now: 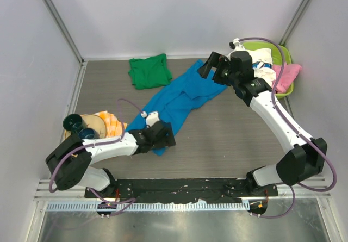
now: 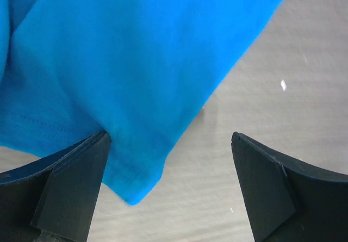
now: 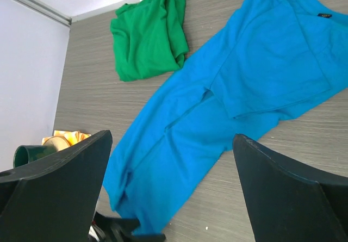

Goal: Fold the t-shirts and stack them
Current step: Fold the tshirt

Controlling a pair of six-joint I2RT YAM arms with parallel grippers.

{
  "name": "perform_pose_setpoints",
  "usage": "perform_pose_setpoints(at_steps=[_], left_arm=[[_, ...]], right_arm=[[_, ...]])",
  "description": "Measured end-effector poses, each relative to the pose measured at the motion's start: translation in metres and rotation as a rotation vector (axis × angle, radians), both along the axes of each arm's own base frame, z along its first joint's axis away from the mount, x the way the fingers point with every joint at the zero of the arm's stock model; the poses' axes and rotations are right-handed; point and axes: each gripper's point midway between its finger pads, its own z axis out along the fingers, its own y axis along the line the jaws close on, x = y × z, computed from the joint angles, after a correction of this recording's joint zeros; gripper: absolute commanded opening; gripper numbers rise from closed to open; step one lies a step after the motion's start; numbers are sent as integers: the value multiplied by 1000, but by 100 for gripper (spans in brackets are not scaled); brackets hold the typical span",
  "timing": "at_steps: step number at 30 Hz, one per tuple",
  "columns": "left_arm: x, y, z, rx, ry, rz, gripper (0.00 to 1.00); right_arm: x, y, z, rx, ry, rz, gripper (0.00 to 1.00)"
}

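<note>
Spanning the bench [image 1: 234, 138]: blue t-shirt [image 1: 182, 95], stretched in a long diagonal from far right toward near left, rumpled, not yet folded.
Handling, blue t-shirt: judged light, limp cotton that will sag and drag when lifted; neither slippery nor fragile; best taken at a hem corner or a shoulder seam.
Green t-shirt [image 1: 149, 72]: folded into a rough rectangle at the far side, just beside the blue one; whether they touch, cannot tell.
Basket [image 1: 288, 54]: lime green, far right corner, holding a pink t-shirt [image 1: 288, 74] and a white t-shirt [image 1: 261, 57].
Right pincer [image 3: 172, 136]: released, jaws wide, grasping nothing, raised over the blue shirt's far end.
Left pincer [image 2: 169, 136]: released, jaws wide, low at the blue shirt's near hem corner, one finger [image 2: 70, 187] over the fabric edge.
Checked cloth [image 1: 111, 123]: small, orange-yellow, near left, apart from the shirts.
Left wrist view alone: hem stitching and the pointed corner lying between the jaws.
Right wrist view alone: seams and a folded-over panel along the blue shirt's length.
Top view alone: basket and both arms together.
</note>
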Motion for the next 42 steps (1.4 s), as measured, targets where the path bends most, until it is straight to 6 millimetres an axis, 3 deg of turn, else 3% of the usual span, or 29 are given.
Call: perform_pose_setpoints(at_steps=[6,11,17,23,29,32,34,37,42], left_arm=[[-64,-56,3,-56,-9,-142,100],[-114,-95,4,-56,5,-232,100],[-165,-161,6,-35,18,-369,100],[-193,-243,20,-73,-6,-509,100],[-195,-289,50,-106,-74,-619,100],[-190,-293,72,-119,-119,-644,100],[-183,-280,89,-118,-147,-645,100],[-162,-241,128,-139,-176,-616,100],[-97,-147,208,-233,-276,-431,100]], right_arm=[[-16,-9,23,7,-38,-14,100],[-30,-17,31,-1,-37,-30,100],[-47,-30,38,-26,-36,-56,100],[-62,-46,41,-77,-34,-89,100],[-70,-63,30,-152,-7,-132,100],[-71,-68,27,-173,-2,-147,100],[-69,-71,25,-180,3,-155,100],[-62,-69,11,-192,26,-157,100],[-41,-49,-58,-192,159,-101,100]])
